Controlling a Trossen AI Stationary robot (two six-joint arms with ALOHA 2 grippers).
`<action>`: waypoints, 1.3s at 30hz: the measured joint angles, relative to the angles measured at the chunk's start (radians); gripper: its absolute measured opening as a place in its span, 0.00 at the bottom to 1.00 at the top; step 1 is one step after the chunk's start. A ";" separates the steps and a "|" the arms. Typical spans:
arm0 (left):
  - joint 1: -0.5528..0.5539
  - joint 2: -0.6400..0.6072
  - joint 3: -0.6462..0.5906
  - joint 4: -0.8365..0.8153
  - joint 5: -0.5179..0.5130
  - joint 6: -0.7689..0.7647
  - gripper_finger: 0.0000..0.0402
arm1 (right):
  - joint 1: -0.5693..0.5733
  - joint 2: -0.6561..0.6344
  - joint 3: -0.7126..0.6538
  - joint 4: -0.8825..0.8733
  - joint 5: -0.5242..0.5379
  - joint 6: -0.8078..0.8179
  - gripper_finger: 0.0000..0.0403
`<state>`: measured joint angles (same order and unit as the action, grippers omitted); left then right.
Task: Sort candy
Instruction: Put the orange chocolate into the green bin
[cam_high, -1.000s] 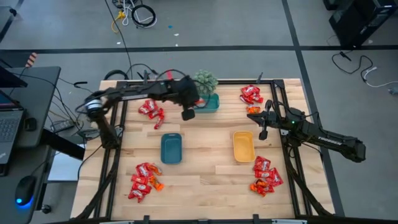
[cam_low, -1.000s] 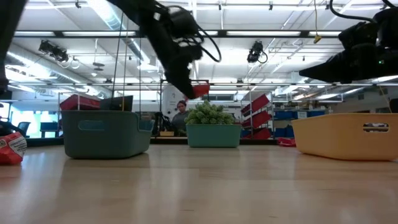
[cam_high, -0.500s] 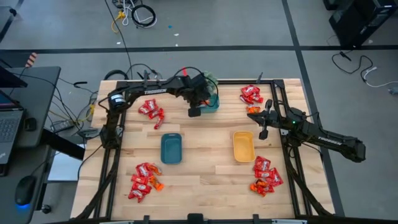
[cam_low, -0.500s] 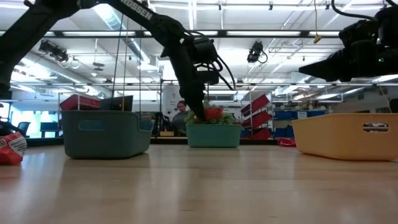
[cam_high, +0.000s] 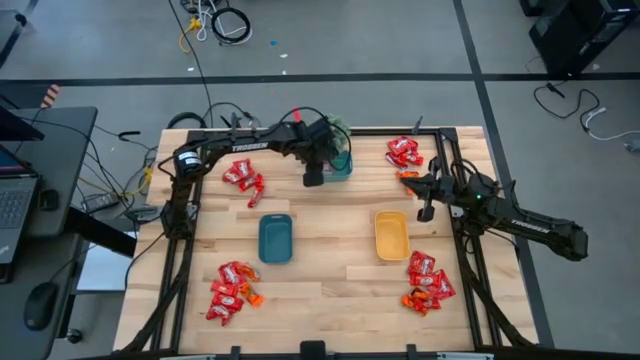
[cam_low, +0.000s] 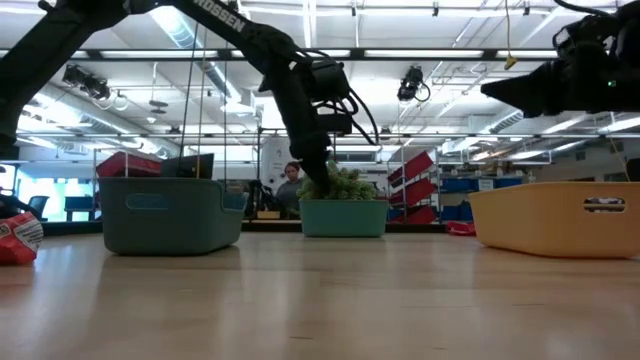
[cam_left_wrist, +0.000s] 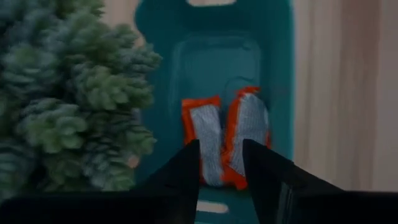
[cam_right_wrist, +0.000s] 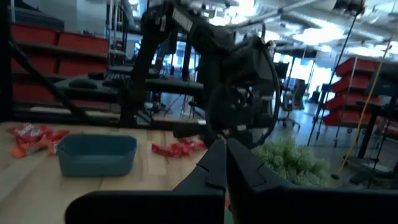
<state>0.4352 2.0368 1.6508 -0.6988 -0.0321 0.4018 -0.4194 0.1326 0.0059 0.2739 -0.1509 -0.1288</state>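
Wooden table fills the frame's middle. At upper centre, the left gripper hangs spread above a teal tray holding orange candy. Right gripper, centre-right, is pressed together.

Two dark, jointed robot arms with two-finger tools

Both arms are built of black tubular links joined by rounded joint housings. White lettering is printed along the left arm's long link, read in part as "ROSSEN" in the low view. Black cables are looped beside the left arm's wrist, and an orange-red cable is seen near its elbow in the high view. The left tool is made of two flat, matte black fingers with angled tips. The right tool is formed of two narrow dark fingers pressed together. A small green light is seen on the right arm's wrist housing from above.
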 joint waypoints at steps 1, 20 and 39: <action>0.004 -0.001 0.000 0.000 0.001 -0.021 0.26 | 0.000 0.000 0.000 0.021 0.000 0.003 0.00; 0.009 -0.268 -0.390 0.621 0.294 -0.197 0.00 | -0.001 0.178 0.112 -0.392 0.316 0.306 0.26; -0.031 -0.706 -0.960 1.134 0.302 -0.303 0.00 | -0.077 0.526 0.178 -0.514 0.473 0.426 0.56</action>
<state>0.4040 1.3305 0.6905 0.4352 0.2698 0.0990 -0.4969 0.6589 0.1841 -0.2400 0.3218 0.2970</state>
